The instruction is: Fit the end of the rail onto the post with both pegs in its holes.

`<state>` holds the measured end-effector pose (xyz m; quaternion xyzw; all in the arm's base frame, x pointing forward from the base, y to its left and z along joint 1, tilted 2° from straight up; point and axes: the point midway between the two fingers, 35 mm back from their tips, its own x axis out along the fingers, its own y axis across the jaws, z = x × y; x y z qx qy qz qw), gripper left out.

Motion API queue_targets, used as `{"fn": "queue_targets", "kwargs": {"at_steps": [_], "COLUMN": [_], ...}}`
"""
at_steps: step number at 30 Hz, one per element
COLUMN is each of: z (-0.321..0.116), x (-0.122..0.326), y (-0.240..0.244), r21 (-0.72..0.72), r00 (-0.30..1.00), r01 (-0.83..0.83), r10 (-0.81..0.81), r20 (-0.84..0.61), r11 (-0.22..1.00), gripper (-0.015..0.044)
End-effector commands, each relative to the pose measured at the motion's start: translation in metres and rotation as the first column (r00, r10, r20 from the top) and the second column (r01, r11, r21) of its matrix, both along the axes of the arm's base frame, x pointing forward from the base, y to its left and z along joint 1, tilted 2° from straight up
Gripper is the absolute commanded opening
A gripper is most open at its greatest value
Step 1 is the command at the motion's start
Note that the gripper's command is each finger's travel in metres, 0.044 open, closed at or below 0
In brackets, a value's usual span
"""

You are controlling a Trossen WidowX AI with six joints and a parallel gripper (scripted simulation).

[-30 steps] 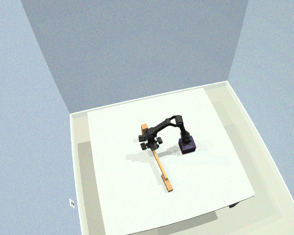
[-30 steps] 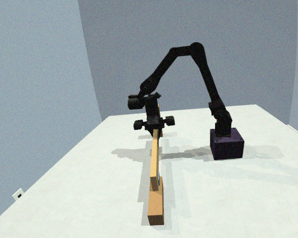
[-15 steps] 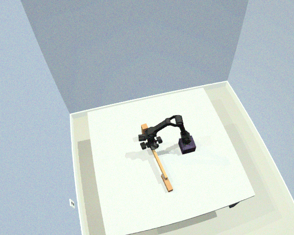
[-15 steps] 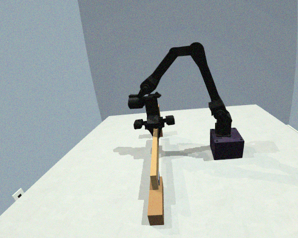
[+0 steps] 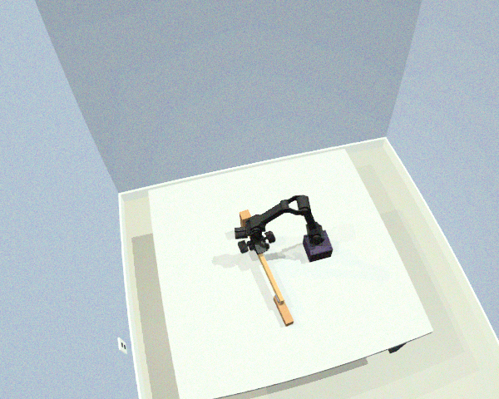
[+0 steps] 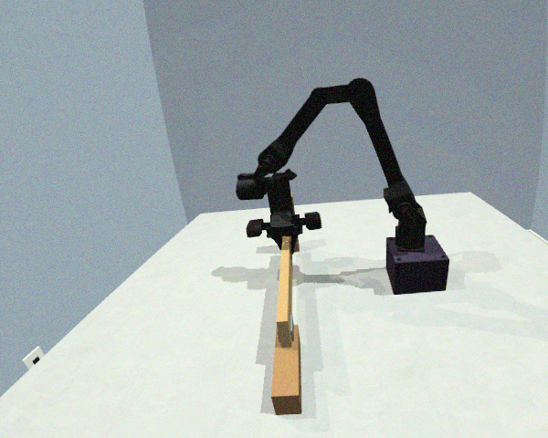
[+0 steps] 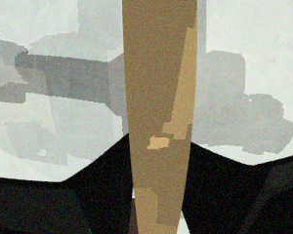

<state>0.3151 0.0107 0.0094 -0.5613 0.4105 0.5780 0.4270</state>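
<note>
The long wooden rail [image 5: 270, 276] [image 6: 284, 283] [image 7: 158, 73] runs from the footboard block up to my gripper. My gripper [image 5: 260, 252] [image 6: 286, 245] [image 7: 147, 138] is shut on the rail near its post end, with a finger on each side. The rail's other end sits at the bracket [image 5: 277, 299] [image 6: 292, 328] on the low footboard block [image 5: 285, 315] [image 6: 286, 372]. The wooden post [image 5: 244, 215] stands behind the gripper and is mostly hidden by it in the exterior view. The pegs, the rail's holes and any gap between rail and post are hidden.
The arm's purple base [image 5: 318, 248] [image 6: 418, 271] stands on the white table [image 5: 348, 300] [image 6: 170, 377], to the right of the rail. The arm arches over the table from the base to the rail. Shadows lie on both sides of the rail.
</note>
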Motion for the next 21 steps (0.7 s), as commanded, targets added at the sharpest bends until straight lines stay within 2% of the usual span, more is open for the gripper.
{"fn": "queue_targets", "kwargs": {"at_steps": [1,21], "z": [0.0009,0.0021], "x": [0.0023,0.0042], "y": [-0.0025,-0.0083], "r21": [0.000,-0.001], "r00": [1.000,1.000], "r01": [0.000,0.000], "r10": [0.000,0.000], "r20": [0.006,0.007], "r11": [1.000,1.000], "gripper": [0.0000,0.0000]}}
